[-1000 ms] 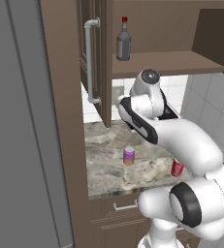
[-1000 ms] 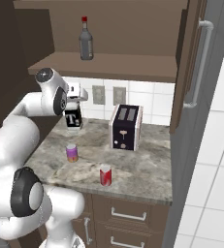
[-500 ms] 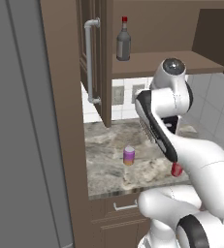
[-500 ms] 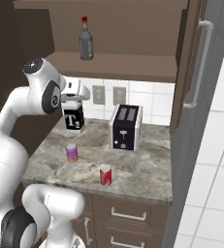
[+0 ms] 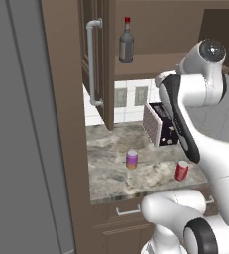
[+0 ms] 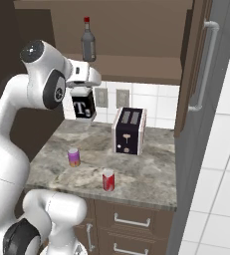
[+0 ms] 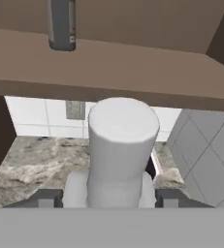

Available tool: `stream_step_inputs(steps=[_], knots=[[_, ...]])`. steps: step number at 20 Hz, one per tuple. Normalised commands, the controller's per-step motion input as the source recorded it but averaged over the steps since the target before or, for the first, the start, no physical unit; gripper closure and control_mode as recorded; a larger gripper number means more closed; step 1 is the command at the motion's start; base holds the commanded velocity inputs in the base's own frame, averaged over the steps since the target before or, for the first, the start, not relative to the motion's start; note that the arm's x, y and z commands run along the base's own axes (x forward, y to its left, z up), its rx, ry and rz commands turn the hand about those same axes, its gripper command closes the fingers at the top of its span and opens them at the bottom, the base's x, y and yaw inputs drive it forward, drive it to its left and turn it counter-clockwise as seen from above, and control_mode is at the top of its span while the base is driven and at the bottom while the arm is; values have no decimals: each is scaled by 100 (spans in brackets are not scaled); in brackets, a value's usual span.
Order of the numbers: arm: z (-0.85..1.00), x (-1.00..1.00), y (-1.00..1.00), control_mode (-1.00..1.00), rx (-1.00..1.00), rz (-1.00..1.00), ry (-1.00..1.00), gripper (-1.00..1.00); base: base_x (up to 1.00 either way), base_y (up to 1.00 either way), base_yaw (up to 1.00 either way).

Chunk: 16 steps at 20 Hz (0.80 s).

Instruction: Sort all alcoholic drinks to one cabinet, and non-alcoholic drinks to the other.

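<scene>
Grey btl w/ red cap (image 6: 88, 42) upright on cabinet shelf (image 6: 136, 69), square btl (image 6: 83, 106) in pincer (image 6: 82, 93).

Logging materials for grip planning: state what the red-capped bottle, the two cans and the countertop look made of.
Red-capped bottle: dark grey glass, probably; smooth, slightly glossy.
Purple can, red can: likely painted metal, silvery tops.
Countertop: mottled grey-brown stone look, polished.
</scene>
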Motion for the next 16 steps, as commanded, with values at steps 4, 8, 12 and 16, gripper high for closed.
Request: stream_step_inputs(steps=[4, 8, 12, 16], knots=[[49, 0, -25, -100, 0, 0, -17, 100, 0, 0, 0], [47, 0, -4, -100, 0, 0, -12, 100, 0, 0, 0], [64, 0, 0, -100, 0, 0, -3, 100, 0, 0, 0], [49, 6, 0, -100, 0, 0, -4, 100, 0, 0, 0]])
